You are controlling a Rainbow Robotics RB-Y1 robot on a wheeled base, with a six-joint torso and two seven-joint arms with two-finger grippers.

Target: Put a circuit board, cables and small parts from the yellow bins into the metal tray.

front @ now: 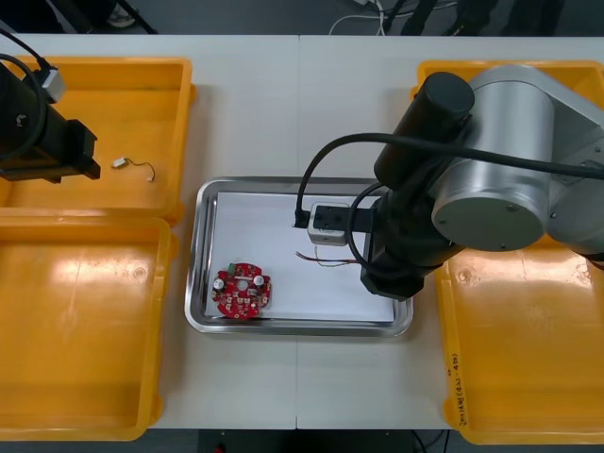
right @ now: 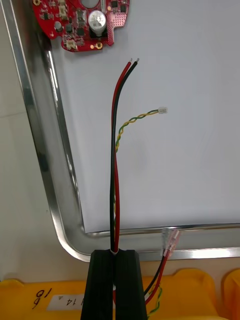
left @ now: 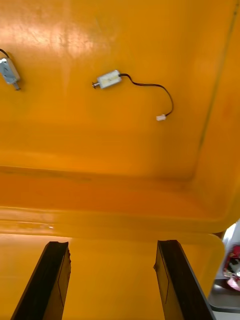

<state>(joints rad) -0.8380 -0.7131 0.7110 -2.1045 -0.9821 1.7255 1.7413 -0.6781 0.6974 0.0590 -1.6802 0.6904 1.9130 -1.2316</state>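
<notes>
Left gripper (left: 112, 245) was open, fingers well apart and empty, moving over the far-left yellow bin (front: 142, 104). A small metal part (left: 108, 79) with a thin black lead lay on that bin's floor ahead of the fingers, and a second small metal part (left: 9, 71) lay off to one side. Neither was touched. In the middle, the metal tray (front: 193, 283) already held the circuit board (front: 243, 291) flat in its near-left area on the white inside. Right gripper (right: 115, 260) was clamped shut on the red and black cable (right: 116, 150), over the tray's near-right corner beside the near-right yellow bin (front: 528, 377). The cable's free end reached out over the white inside toward the board, its tips near it but apart. A twisted yellow and green strand (right: 135, 120) with a white plug branched off beside it. The step in hand looked like placing the cable. To do it well, the right gripper should likely carry further in toward the tray's middle before letting go. The tail behind the fingers, with red-sleeved terminals (right: 170, 242), sat over the rim, so it could end up draped across the edge. It should lower until the cable lies on the white, stay clear of the board, then open and lift straight up so no wire snags. I could not tell whether the cable tips were touching the tray.
</notes>
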